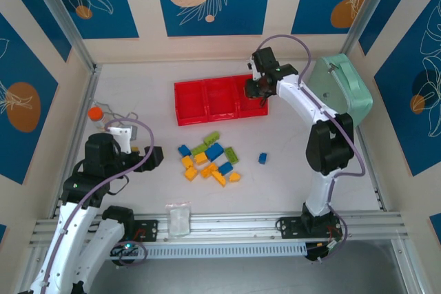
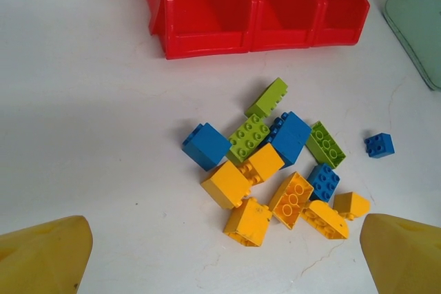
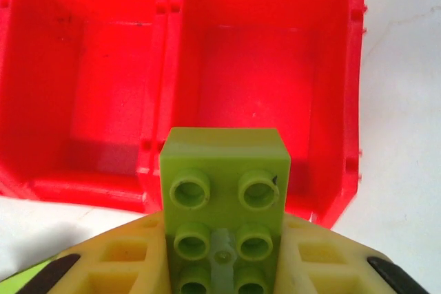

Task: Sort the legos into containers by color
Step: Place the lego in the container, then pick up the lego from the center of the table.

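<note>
I have my right gripper (image 3: pixel 224 266) clenched on a lime-green brick (image 3: pixel 224 163), the end red bin (image 3: pixel 265 67) lying straight ahead of it.

The fingers (image 3: pixel 329 261) pinch a green lego (image 3: pixel 224 194), apparently above the containers (image 3: pixel 165 67).

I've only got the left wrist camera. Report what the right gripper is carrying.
Observer: The right gripper is shut on a lime green brick, with the studs facing its camera.
Operator: Give me its position over the containers.
Observer: It hangs above the right end compartment of the red containers.
Operator: Say what's in that compartment.
Observer: No bricks lie in it.
</note>
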Robot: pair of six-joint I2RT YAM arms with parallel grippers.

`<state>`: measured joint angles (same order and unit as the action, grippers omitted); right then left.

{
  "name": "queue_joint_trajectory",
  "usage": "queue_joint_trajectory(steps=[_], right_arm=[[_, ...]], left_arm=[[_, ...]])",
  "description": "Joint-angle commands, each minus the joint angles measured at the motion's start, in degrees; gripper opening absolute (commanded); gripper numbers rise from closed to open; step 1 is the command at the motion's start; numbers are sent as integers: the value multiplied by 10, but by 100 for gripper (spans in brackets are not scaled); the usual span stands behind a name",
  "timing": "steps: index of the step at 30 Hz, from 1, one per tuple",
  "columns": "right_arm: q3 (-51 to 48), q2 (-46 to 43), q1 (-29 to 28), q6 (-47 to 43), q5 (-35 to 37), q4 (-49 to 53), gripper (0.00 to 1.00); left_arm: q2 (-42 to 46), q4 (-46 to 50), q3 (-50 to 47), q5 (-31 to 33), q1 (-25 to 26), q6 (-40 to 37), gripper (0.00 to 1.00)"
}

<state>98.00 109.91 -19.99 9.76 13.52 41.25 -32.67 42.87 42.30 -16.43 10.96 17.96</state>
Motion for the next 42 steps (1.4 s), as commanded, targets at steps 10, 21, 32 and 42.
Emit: queue_joint_trajectory(steps=[10,21,32,42], right_arm=[[103,129,24,-79,-106,-14,44],[125,105,3,-45,-28,53,81],[-90,-78,-92,54,-62,68,81],[-234,-113,-189,81,-56,85,89]], left_arm=[[5,-7,-7,-4,4,-9,99],[3,-7,-7,-7,4,-9,99],[6,-15,-11,-20,4,-14,99],[7,-19,-13,-33,4,-15,99]])
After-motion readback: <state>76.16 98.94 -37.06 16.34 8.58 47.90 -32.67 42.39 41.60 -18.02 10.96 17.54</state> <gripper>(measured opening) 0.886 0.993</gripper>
